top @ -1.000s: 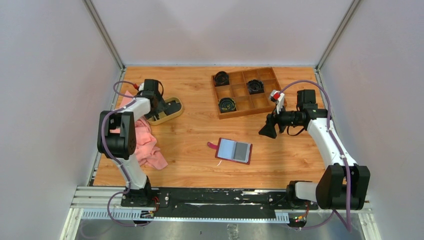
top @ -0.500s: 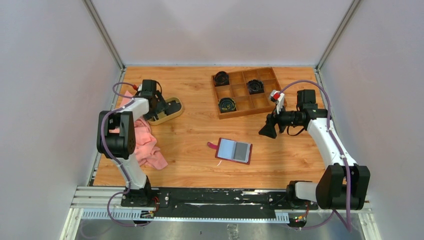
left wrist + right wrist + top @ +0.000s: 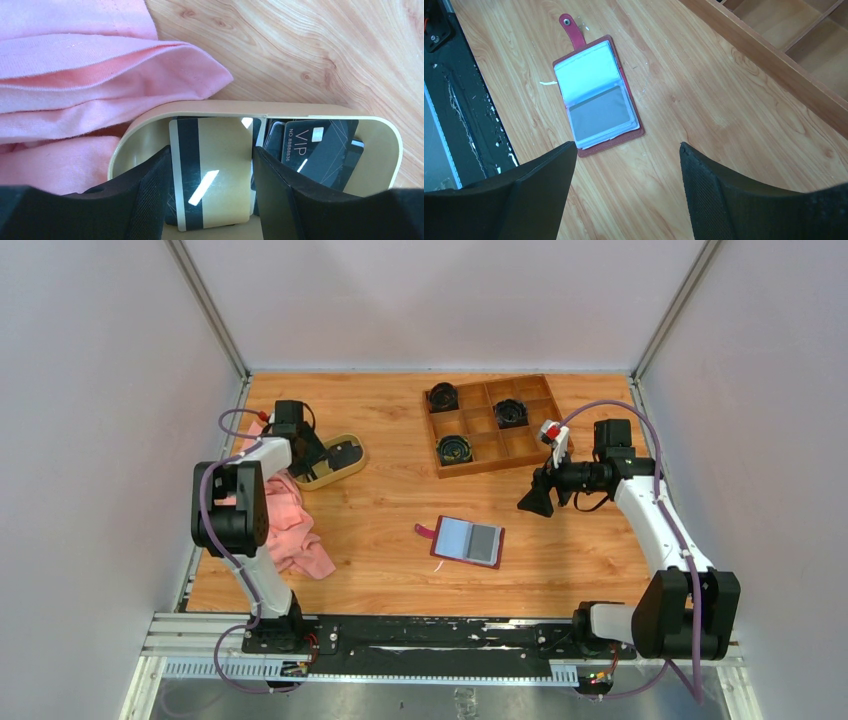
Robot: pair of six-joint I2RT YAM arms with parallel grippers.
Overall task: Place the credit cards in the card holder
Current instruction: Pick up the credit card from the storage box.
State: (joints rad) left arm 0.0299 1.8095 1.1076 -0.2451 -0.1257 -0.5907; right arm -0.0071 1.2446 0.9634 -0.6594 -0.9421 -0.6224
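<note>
- While you're hanging the left gripper [image 3: 212, 155] over the oval tan dish [image 3: 390, 135], its fingers [image 3: 150, 200] are sitting spread on either side of the tan-gold card [image 3: 215, 170], right at its long edges. Honestly can't tell if they're pinching it or just bracketing it
- the other credit cards [image 3: 320, 150], dark ones, are lying piled in that same dish and tucking under the gold one, so one could be getting dragged along on a lift
- gripping thin slick plastic by its edges is looking sketchy to me; it could be bowing or popping loose
- the pink cloth [image 3: 75, 75] is touching the dish's left rim, so a finger could be snagging it
- the card holder [image 3: 596, 95] is lying open on the table [image 3: 380, 510], pockets up, well apart from the dish
- the right gripper [image 3: 626, 147] is hovering near it, jaws wide, carrying nothing
- nothing is pinning the card holder, so it could be sliding once you're pushing a card into a pocket
</note>
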